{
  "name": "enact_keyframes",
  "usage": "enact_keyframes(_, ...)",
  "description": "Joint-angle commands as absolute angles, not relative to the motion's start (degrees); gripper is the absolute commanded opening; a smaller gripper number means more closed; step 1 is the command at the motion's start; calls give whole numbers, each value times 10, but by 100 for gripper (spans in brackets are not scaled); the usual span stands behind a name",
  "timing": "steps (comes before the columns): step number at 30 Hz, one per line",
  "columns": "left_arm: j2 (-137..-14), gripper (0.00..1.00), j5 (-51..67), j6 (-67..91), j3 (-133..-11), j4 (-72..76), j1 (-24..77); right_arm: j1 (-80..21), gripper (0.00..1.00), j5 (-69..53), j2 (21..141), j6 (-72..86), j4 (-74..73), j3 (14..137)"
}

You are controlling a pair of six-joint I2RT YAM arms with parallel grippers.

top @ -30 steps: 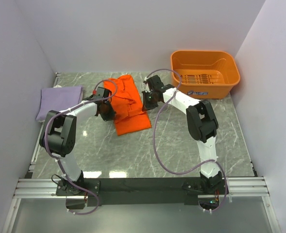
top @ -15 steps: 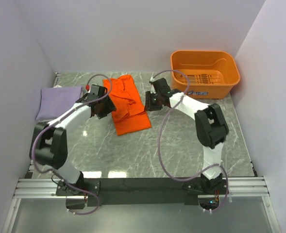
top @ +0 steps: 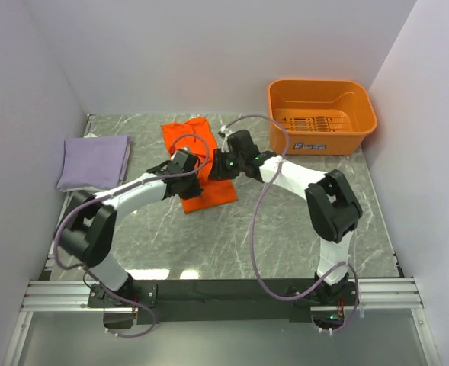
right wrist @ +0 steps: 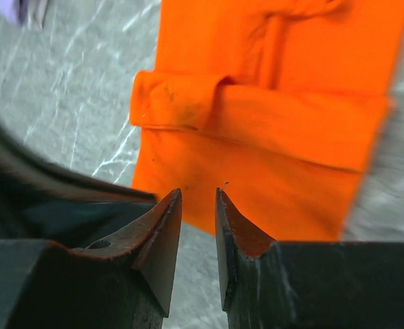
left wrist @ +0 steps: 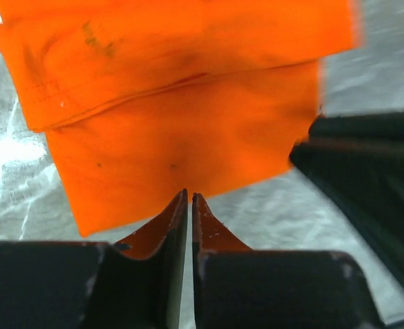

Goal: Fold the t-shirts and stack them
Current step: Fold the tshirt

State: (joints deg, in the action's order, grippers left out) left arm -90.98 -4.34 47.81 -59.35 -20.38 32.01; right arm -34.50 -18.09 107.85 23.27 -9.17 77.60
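Your left gripper (top: 184, 164) and right gripper (top: 218, 166) meet over the folded orange t-shirt (top: 211, 195); the lavender t-shirt (top: 94, 160) lies well apart, on your left. Left wrist: fingers nearly together, nothing between, tips at the orange edge. Right wrist: jaws slightly apart, empty, over the same shirt.

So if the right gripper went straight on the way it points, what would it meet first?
Probably the orange shirt, whose near edge lies just beyond the right gripper. Depth is unclear; it could touch the table first.
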Motion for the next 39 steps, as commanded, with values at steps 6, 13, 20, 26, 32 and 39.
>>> enact_keyframes(6,-989,10,3,511,-576,-181,319,-363,32,-223,1174,250,-53,805)
enact_keyframes(13,-1013,8,24,515,-563,-174,319,-362,31,-214,1234,242,-71,868)
enact_keyframes(20,-1027,8,39,512,-559,-171,318,-354,31,-176,1315,226,-119,1024)
enact_keyframes(26,-1005,8,37,511,-553,-172,319,-326,32,-190,1376,227,-142,1174)
enact_keyframes(32,-987,9,61,483,-545,-171,319,-304,32,-198,1284,239,-114,1131)
enact_keyframes(39,-936,15,51,433,-552,-195,318,-291,33,-221,1140,286,-74,916)
